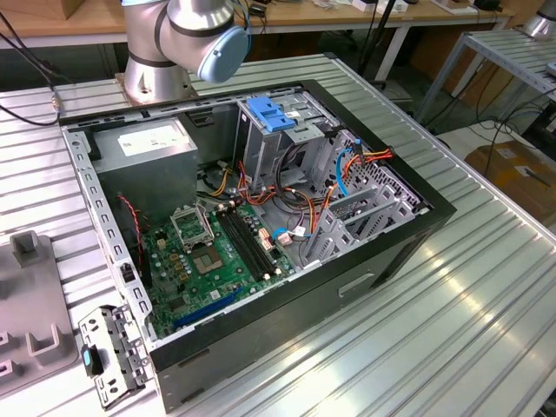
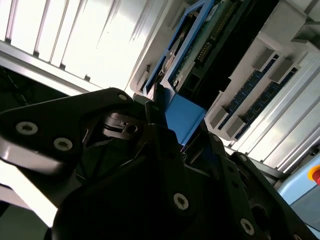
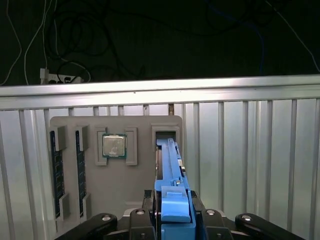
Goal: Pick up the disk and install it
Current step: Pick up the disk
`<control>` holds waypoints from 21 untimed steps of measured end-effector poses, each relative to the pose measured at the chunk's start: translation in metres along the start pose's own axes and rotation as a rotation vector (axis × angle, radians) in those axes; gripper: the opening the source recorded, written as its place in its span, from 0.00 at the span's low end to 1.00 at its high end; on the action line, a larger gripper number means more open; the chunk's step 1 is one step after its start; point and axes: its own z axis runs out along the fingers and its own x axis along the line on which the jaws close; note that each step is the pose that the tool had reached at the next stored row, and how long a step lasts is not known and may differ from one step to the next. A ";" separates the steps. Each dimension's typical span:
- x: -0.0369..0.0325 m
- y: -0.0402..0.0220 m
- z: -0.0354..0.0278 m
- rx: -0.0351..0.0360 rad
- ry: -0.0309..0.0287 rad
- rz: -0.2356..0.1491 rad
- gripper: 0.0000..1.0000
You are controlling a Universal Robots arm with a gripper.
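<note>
Disk, edge-on in its blue frame, is clenched between the fingers of the hand over a grey tray that also carries memory sticks and a processor. On the ribbed counter, an open computer case lies at the exterior view's centre.

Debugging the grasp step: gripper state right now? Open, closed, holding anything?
Gripper: closed on the flat dark rectangular disk in a bright blue plastic carrier frame, standing on edge in the grey plastic tray.
</note>
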 end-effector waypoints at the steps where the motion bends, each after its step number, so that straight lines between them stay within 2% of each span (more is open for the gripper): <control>1: -0.0001 0.0006 0.0004 0.0028 -0.0007 -0.001 0.37; 4: 0.0000 0.0035 0.0013 0.0111 -0.0029 -0.004 0.37; 7: -0.0001 0.0067 0.0028 0.0155 -0.0058 -0.010 0.37; 12: -0.0002 0.0087 0.0043 0.0210 -0.0084 -0.017 0.37; 16: -0.0001 0.0120 0.0069 0.0322 -0.0099 -0.024 0.37; 21: 0.0001 0.0168 0.0117 0.0384 -0.0113 -0.030 0.37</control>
